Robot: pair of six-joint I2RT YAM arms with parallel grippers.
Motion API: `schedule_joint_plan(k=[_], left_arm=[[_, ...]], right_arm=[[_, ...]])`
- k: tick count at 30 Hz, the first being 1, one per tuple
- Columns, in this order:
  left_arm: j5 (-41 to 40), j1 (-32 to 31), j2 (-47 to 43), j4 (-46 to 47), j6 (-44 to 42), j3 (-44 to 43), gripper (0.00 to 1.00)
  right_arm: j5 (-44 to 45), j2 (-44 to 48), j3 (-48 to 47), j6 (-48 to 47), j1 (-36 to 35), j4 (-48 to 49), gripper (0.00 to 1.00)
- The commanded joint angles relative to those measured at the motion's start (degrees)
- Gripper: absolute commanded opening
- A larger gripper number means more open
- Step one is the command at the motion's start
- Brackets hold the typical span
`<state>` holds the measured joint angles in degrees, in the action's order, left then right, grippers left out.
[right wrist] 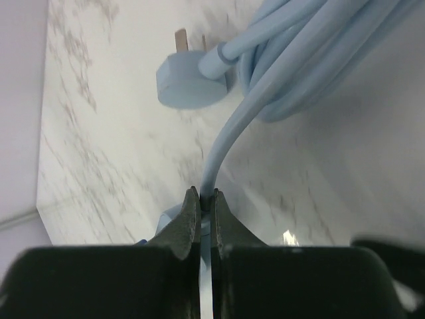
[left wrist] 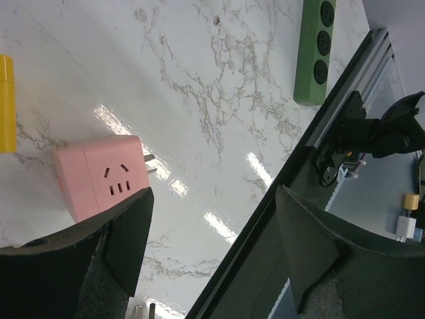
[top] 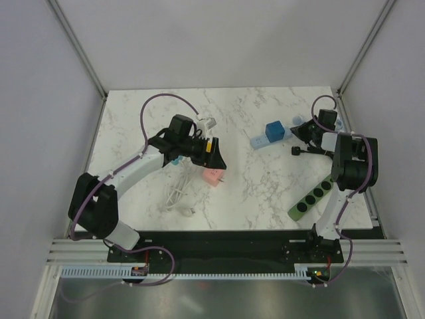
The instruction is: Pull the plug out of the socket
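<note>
Right tool is pinched shut on a pale blue cord; left tool hangs wide open over a pink socket cube. The marble bench looks glossy and slick, with walls close on both sides. Just right of centre lies the pale blue socket strip, probably light and apt to slide unless pinned. The dark blue plug seated in it looks rigid and blocky, so its flat sides suit a grip. The limp cord offers poor purchase.

You see the whole desk from above; the low, close left wrist view shares its green power strip.
</note>
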<state>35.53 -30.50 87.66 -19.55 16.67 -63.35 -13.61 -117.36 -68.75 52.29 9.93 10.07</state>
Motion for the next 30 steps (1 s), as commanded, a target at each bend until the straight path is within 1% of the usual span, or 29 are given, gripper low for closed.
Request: schedule_joint_plan(k=[1, 2, 4, 8, 11, 12, 14, 15, 16, 17, 18, 19, 20, 22, 23, 24, 26, 30], left_arm=[[-1.7, -0.7, -2.8, 1.7, -3.2, -1.1, 0.82], [-2.1, -1.2, -2.8, 1.7, -3.2, -1.2, 0.82], [-3.3, -1.9, -3.4, 1.8, -3.1, -1.4, 0.84], [-8.3, -4.6, -4.2, 2.5, -3.5, -2.8, 0.89], [-9.6, -6.1, -2.7, 2.2, -5.1, -6.5, 0.92], [-10.3, -6.8, -1.8, 1.8, -5.8, -9.7, 0.94], [-13.6, -10.3, 2.1, -0.5, -8.6, -13.7, 0.96], [-14.7, -11.7, 4.0, -1.3, -9.6, -17.6, 0.97], [-15.7, -13.1, 5.7, -1.9, -10.7, -19.5, 0.97], [-17.9, -15.8, 7.3, -3.8, -12.3, -21.4, 0.97], [-19.2, -17.3, 11.1, -4.6, -13.1, -24.9, 0.97], [-20.5, -19.7, 12.7, -5.2, -13.8, -26.3, 0.97], [-23.5, -20.9, 14.5, -6.4, -15.5, -27.7, 0.97], [-26.4, -23.8, 18.8, -7.6, -18.2, -31.2, 0.97], [-30.5, -24.7, 20.1, -8.3, -20.0, -32.8, 0.97], [-32.1, -25.2, 22.6, -8.7, -20.5, -33.6, 0.97], [-33.2, -25.9, 24.8, -10.8, -21.2, -36.7, 0.98], [-35.4, -26.6, 28.4, -12.2, -20.8, -39.7, 0.98]], right_arm=[[-8.1, 8.5, 8.7, -5.5, -1.3, -1.1, 0.00], [-8.7, 11.3, 10.4, -6.0, -1.4, -1.3, 0.00], [-9.7, 14.3, 13.5, -7.0, -1.6, -1.5, 0.00], [-12.1, 21.5, 21.5, -10.1, -1.7, -1.2, 0.00], [-15.8, 22.5, 25.1, -9.1, -1.8, 1.9, 0.00], [-17.1, 22.7, 25.5, -9.1, -1.8, 2.1, 0.00], [-17.3, 23.1, 26.6, -9.4, -2.2, 2.6, 0.00], [-17.6, 23.1, 27.0, -9.2, -2.4, 2.8, 0.00], [-17.9, 22.9, 27.6, -9.1, -2.6, 2.9, 0.00], [-18.2, 22.7, 27.9, -8.7, -3.2, 3.6, 0.00], [-18.5, 22.6, 28.2, -7.9, -3.7, 3.8, 0.00], [-18.3, 22.7, 28.8, -7.6, -4.4, 4.0, 0.00], [-18.0, 22.6, 29.2, -7.0, -4.7, 4.4, 0.00], [-17.5, 22.0, 30.1, -6.2, -4.9, 5.0, 0.00], [-17.9, 21.7, 30.0, -6.2, -4.9, 5.4, 0.00], [-18.3, 21.1, 29.9, -6.3, -4.8, 5.3, 0.00], [-19.0, 20.8, 29.8, -6.9, -4.9, 5.0, 0.00], [-18.7, 21.8, 30.3, -7.6, -4.8, 4.6, 0.00]])
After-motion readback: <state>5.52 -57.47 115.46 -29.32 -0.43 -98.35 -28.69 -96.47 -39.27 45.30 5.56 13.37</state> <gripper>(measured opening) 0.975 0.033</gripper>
